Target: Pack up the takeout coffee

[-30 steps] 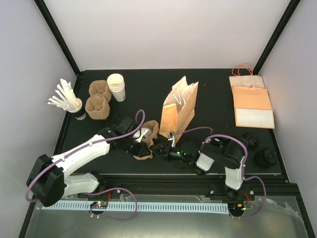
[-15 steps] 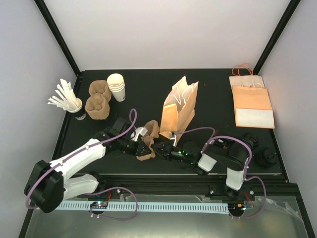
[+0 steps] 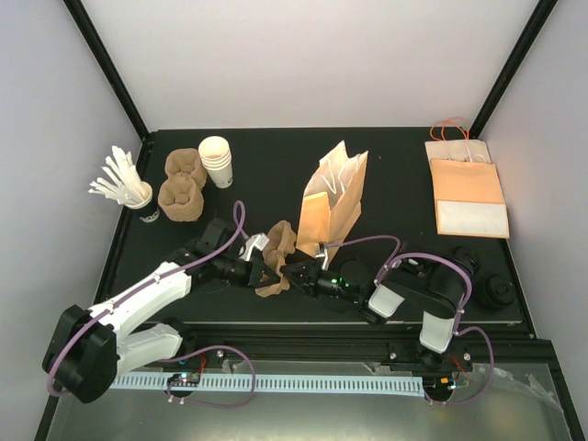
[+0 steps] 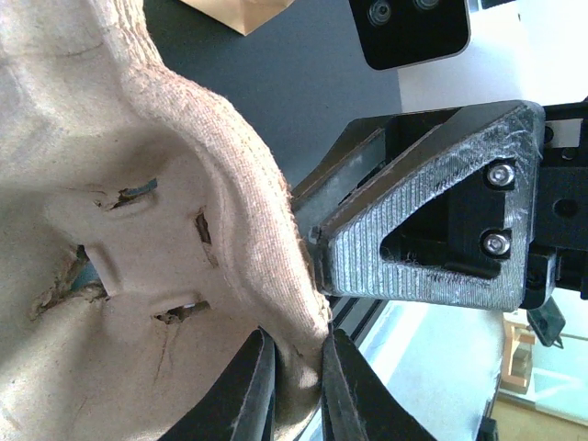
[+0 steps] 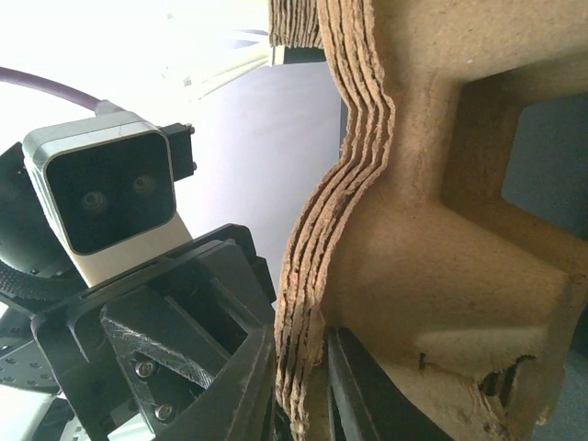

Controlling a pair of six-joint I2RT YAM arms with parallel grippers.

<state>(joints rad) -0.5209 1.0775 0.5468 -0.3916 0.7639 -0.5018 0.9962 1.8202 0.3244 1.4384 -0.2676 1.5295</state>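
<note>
Both arms reach low across the table (image 3: pixel 386 165) near its front edge, meeting just in front of the standing paper bag (image 3: pixel 333 197). The left gripper (image 3: pixel 261 270) and right gripper (image 3: pixel 294 272) face each other, each with jaws narrowed onto a rim of the pulp carrier stack (image 3: pixel 278 241). Since a second ago the left arm has stretched flatter and the stack has shifted slightly right. The takeout coffee (image 3: pixel 496 292), seen only as a black lid, sits near the front right corner.

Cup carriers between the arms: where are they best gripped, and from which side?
Grip the cup carriers by the thin outer rim, edge-on from the side: the rim is a narrow lip that suits a pinch; the moulded wells look too wide.
</note>
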